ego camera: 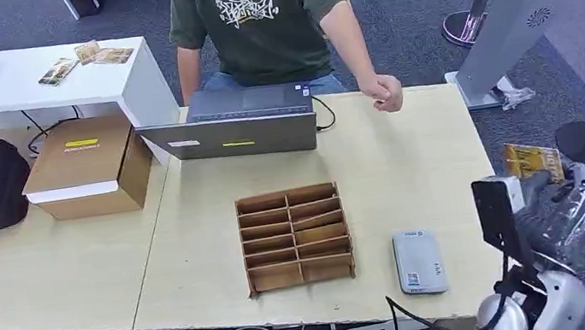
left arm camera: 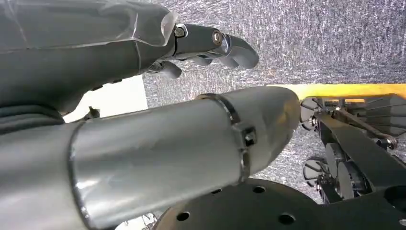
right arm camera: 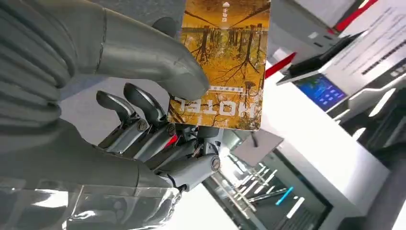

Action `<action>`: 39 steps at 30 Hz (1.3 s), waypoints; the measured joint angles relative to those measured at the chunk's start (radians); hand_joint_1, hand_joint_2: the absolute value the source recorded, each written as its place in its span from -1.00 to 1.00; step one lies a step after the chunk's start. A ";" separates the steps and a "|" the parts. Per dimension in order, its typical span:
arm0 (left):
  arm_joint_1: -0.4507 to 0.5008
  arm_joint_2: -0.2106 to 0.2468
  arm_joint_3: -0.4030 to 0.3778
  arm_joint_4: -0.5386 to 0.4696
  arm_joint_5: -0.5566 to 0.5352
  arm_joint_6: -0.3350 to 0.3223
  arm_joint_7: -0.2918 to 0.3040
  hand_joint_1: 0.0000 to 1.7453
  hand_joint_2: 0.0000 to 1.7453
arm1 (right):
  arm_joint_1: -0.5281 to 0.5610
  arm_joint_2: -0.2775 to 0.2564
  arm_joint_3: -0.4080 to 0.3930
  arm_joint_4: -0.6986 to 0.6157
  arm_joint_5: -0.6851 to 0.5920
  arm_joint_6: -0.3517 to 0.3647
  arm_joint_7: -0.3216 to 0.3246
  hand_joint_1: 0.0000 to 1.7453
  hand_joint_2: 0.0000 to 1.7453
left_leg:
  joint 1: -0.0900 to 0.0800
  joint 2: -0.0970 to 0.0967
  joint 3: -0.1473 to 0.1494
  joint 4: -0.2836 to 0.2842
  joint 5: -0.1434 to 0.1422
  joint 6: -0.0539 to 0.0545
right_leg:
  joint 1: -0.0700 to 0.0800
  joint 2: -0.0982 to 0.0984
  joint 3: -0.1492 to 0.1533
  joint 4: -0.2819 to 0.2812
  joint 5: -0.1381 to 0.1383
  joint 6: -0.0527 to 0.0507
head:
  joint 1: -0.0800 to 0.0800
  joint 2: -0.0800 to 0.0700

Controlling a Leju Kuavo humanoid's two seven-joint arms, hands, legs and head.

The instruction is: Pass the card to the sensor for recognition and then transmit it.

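Reading from the left across the head view: a cardboard box [ego camera: 86, 165] and a laptop [ego camera: 236, 125] at the far edge of the worktop [ego camera: 411, 174], a wooden slotted organiser [ego camera: 294, 236] mid-worktop, then the white card sensor [ego camera: 419, 261] near the front edge. Beyond the worktop's right edge, my right hand [right arm camera: 143, 129] pinches the yellow hotel card [right arm camera: 222, 62] between thumb and fingers. My left hand [left arm camera: 210, 45] hangs over carpet, fingers extended, holding nothing.

Bare tabletop [ego camera: 411, 174] around sensor [ego camera: 419, 261]; wooden organizer [ego camera: 294, 236] just left.
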 joint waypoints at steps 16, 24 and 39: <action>0.001 0.005 -0.006 0.000 -0.045 -0.012 -0.015 -1.00 -1.00 | -0.301 -0.028 0.171 0.288 0.092 -0.021 0.042 1.00 1.00 | 0.000 0.001 0.001 0.000 0.001 -0.001 | 0.000 0.001 0.000 0.001 0.000 0.000 | 0.000 0.000; 0.000 0.013 -0.006 0.000 -0.100 -0.014 -0.015 -1.00 -1.00 | -0.452 -0.038 0.207 0.463 0.098 -0.034 0.080 1.00 1.00 | 0.000 0.000 0.000 0.000 0.002 -0.001 | 0.000 0.001 0.000 0.001 0.001 0.000 | 0.000 0.000; -0.008 0.024 -0.006 -0.001 -0.153 -0.009 -0.011 -1.00 -1.00 | -0.729 -0.038 0.233 0.808 0.171 -0.043 0.133 1.00 1.00 | 0.000 0.000 0.000 0.000 0.002 -0.002 | 0.000 0.001 -0.001 0.001 0.002 -0.001 | 0.000 0.000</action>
